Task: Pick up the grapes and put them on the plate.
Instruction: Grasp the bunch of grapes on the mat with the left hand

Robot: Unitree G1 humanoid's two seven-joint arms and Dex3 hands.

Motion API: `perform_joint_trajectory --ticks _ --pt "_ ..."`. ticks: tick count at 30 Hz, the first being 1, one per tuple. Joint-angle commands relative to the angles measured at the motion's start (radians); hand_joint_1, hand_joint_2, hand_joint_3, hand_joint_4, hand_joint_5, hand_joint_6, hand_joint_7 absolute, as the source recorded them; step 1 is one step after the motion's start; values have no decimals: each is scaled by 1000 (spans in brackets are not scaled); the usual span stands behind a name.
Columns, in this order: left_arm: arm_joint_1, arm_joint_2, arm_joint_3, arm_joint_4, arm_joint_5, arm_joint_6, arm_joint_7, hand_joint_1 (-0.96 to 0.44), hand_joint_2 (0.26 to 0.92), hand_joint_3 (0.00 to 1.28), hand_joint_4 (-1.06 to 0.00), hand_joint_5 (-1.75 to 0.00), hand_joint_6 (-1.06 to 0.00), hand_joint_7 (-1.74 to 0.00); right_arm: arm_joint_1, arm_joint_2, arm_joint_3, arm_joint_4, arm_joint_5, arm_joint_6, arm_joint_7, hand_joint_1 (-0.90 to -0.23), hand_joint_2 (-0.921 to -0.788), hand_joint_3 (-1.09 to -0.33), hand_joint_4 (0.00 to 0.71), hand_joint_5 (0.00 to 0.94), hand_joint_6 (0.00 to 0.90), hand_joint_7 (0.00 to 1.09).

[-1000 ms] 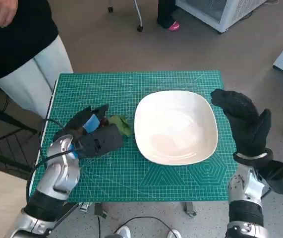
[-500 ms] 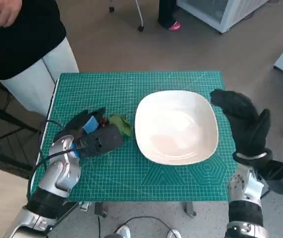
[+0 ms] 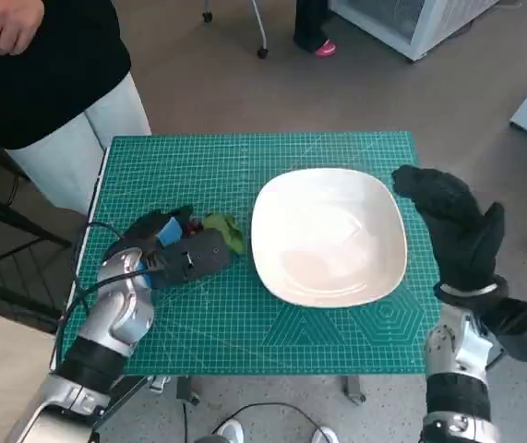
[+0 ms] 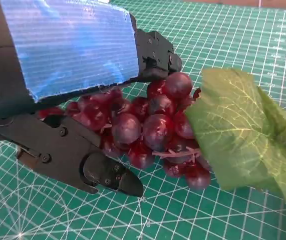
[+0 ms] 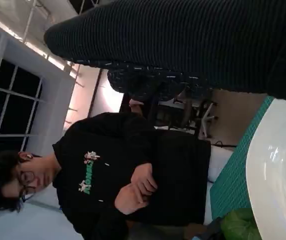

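Left hand (image 4: pixel 72 100): is being laid over the grapes (image 4: pixel 148 130) near the table's (image 3: pixel 245 157) left edge, black fingers (image 4: pixel 77 160) curled round the red bunch on both sides and touching it; the bunch is still lying on the green mat, its leaf (image 4: pixel 238 135) sticking out toward the plate (image 3: pixel 328 235).

Plate: white, is resting at the table's middle, just beside the leaf.

Right hand (image 3: pixel 452 226): is being held raised at the table's right edge beside the plate, fingers apart, nothing gripped.

Person (image 5: pixel 122 175): is standing by the far left corner.

Red grapes (image 4: pixel 148 125) (green leaf), white plate (image 3: pixel 328 235)
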Motion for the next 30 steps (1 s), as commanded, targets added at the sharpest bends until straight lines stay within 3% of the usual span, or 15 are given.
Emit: perform_joint_trajectory --ticks 1,15,30 --pt "-36 -10 -18 70 -12 -35 8 -445 805 0 -54 0 -222 0 15 -9 0 9 -1 12 9 -377 -921 -521 558 2 509 5" --pt "-99 -27 -51 227 -30 -119 37 -437 805 0 -57 -2 -233 -4 14 -9 0 8 -2 17 8 -380 -921 -520 558 1 508 4" --pt "-145 -67 -62 402 -40 -216 127 -441 801 0 -102 -11 -261 -13 18 -11 4 1 -2 21 10 -383 -921 -518 558 1 509 3"
